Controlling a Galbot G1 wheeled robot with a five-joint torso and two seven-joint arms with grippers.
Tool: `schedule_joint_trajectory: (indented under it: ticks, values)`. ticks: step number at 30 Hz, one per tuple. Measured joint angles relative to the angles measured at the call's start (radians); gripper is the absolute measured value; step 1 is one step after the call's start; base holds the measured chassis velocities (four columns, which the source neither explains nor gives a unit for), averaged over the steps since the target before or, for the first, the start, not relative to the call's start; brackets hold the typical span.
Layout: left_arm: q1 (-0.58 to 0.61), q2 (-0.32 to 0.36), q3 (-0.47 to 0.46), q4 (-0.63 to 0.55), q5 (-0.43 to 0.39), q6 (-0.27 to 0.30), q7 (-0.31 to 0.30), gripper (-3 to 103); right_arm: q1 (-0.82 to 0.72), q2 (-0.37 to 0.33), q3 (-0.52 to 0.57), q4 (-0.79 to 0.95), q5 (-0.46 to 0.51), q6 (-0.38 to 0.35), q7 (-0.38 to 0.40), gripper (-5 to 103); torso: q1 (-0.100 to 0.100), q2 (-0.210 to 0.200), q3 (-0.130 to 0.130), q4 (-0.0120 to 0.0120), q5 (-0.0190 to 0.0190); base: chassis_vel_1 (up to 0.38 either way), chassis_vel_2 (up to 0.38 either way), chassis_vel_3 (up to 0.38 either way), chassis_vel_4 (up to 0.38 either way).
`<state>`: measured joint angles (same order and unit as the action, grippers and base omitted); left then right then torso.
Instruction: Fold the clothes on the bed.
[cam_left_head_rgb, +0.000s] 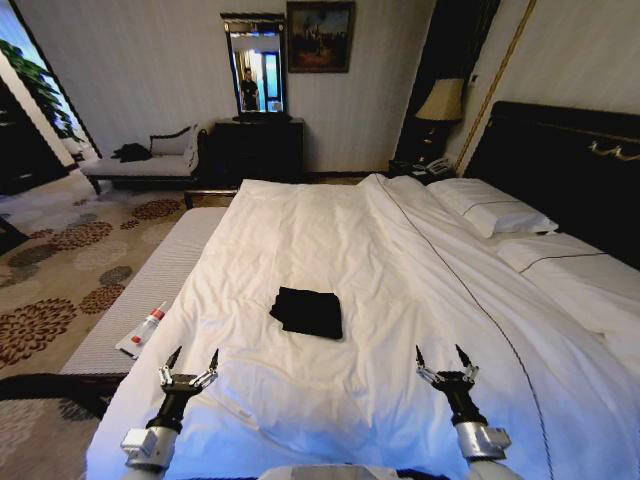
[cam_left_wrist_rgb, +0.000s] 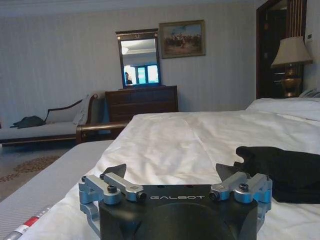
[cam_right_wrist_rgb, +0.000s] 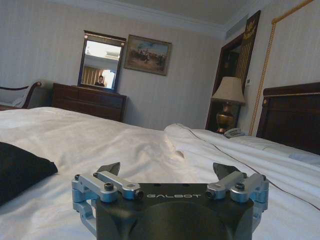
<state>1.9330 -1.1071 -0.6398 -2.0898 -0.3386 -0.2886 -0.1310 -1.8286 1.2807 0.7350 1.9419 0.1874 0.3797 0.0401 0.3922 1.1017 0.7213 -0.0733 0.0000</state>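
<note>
— Head view: what is seen?
— The black T-shirt (cam_left_head_rgb: 308, 312) is seen folded on the bed (cam_left_head_rgb: 330, 240); the left gripper (cam_left_head_rgb: 190, 361) and right gripper (cam_left_head_rgb: 446, 360) are held spread and empty near the bed's closest side.
— Left wrist view?
— The T-shirt (cam_left_wrist_rgb: 285, 170) is shown beyond parted fingers (cam_left_wrist_rgb: 116, 187).
— Right wrist view?
— The T-shirt (cam_right_wrist_rgb: 20, 167) is seen beside spread, empty fingers (cam_right_wrist_rgb: 114, 184).

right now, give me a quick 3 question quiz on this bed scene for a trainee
1. True or false: the black T-shirt lies as a folded bundle on the white duvet.
2. Which gripper holds the shirt: A left gripper, B right gripper, C neither?
3. What lies on the grey bench beside the bed?

Key: 1 true. 2 C; both are open, short of the shirt. 3 a white tube with a red band.
</note>
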Motion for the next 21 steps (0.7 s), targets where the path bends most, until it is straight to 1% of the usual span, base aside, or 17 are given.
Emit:
schedule_joint_trajectory:
  ticks: [21]
  values:
    - [0.0,0.0,0.0,0.0,0.0,0.0,0.0,100,0.006,-0.002,-0.005,-0.003,0.003,-0.005,0.002,100,0.0,0.0,0.0,-0.0001,0.0,0.0,0.0,0.0,0.0]
